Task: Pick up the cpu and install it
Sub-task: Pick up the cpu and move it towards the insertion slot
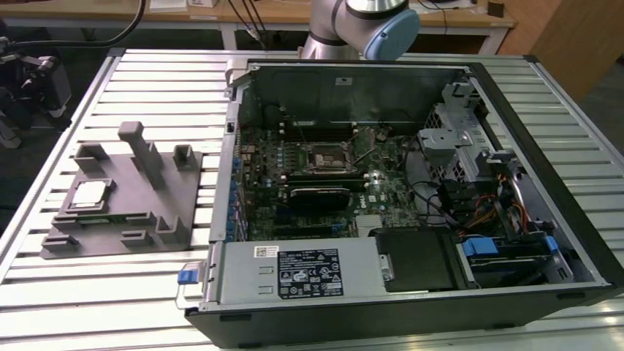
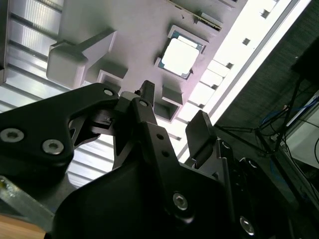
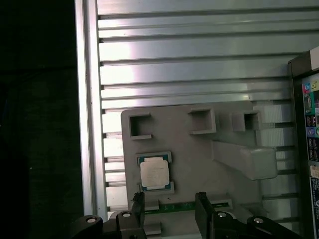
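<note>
A ribbed aluminium table point(image 1: 146, 80) carries the scene, with wooden desks point(image 1: 283, 11) behind it. Toward the exterior view's left sits a grey moulded tray point(image 1: 127, 212) with upright posts point(image 1: 146, 157). Toward the right an open computer case point(image 1: 390, 322) lies on its side, its board point(image 1: 292, 183) exposed and the black socket point(image 1: 322, 155) near the middle of it.

The cpu point(image 1: 90, 193) rests flat in the tray, on the side away from the case and well apart from the socket. It is a small square chip with a pale, bright metal top, and both wrist views show a thin greenish rim around it.

The gripper point(image 3: 169, 203) hangs above the tray, its two black fingers point(image 3: 138, 204) part open with nothing between them — the cpu lies just beyond the tips, untouched. The arm point(image 1: 363, 25) rises behind the case.

We see a white label point(image 1: 265, 251) and a black one point(image 1: 312, 272) on the grey power supply point(image 1: 244, 281) — we leave their print unread.
</note>
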Robot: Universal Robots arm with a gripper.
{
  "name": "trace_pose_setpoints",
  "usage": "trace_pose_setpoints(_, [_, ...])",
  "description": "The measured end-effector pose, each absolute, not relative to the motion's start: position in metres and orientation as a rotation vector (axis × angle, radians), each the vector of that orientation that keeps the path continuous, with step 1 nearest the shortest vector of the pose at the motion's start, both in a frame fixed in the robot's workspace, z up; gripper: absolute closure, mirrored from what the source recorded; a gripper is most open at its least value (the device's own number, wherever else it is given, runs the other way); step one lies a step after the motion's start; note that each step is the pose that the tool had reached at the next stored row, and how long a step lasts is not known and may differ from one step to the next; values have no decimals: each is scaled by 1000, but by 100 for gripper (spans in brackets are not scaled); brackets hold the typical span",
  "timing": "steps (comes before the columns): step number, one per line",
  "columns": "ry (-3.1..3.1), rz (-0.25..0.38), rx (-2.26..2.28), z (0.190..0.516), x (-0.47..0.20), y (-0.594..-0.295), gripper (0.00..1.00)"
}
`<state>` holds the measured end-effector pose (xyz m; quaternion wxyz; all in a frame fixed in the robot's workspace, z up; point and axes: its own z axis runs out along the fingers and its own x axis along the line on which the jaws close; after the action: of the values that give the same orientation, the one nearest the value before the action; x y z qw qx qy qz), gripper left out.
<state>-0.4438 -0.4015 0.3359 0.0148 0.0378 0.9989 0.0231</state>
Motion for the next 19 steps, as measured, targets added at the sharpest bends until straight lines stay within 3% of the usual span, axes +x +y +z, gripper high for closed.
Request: trace_pose_setpoints(19, [3109, 72, 118, 330, -444, -402, 47])
